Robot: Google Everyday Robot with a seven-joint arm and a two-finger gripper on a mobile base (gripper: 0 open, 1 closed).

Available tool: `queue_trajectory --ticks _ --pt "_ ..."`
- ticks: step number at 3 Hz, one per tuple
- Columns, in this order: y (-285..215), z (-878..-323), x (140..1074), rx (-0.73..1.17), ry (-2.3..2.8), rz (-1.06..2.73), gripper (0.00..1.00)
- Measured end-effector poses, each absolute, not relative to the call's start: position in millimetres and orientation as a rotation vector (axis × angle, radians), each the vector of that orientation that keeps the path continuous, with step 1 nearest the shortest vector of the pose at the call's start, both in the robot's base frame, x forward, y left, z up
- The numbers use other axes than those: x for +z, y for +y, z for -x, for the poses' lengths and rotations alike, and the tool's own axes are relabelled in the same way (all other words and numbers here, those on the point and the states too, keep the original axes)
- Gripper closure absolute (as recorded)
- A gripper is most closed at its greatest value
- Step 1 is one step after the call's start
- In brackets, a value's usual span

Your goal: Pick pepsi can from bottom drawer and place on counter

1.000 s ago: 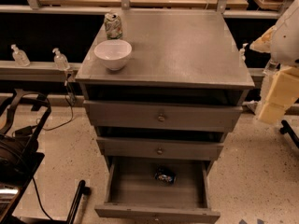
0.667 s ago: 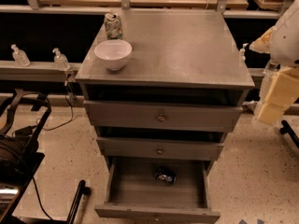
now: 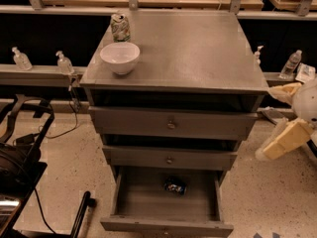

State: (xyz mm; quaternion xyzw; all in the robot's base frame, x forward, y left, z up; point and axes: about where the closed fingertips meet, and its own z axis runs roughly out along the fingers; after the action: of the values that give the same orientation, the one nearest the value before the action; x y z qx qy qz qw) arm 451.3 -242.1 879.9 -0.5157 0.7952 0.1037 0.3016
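The pincer [image 3: 283, 144] is seen at the right edge of the camera view, off the cabinet's right side, level with the two upper drawers and clear of everything. It is fully open; nothing is seen held in it. The pepsi can [image 3: 175, 186] is found down and to the left of the pincer, on the floor of the bottom drawer [image 3: 163, 225], which is pulled out. The can is lying on its side toward the back of the drawer, about midway between the side walls and touching neither. Its long axis appears to run roughly across the drawer, tipped slightly; which end faces which way cannot be made out. The drawer's right wall and the front of the middle drawer [image 3: 169, 160] overhanging the can are placed between pincer and can, so a descent to the left and then in from above is judged necessary, with the grip set across the can's short width. Only one arm is fitted, so no choice of side arises. The counter [image 3: 198, 48] lies up and left of the pincer; a white bowl [image 3: 120, 57] and a pale can [image 3: 120, 27] are kept at its far-left corner, well apart from the pincer. The pick is judged not yet begun.
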Motion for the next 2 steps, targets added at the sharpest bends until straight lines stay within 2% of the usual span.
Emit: queue_trajectory --ticks 2 --pt "-247.9 -457.5 871.8 0.324 2.111 1.248 0.0"
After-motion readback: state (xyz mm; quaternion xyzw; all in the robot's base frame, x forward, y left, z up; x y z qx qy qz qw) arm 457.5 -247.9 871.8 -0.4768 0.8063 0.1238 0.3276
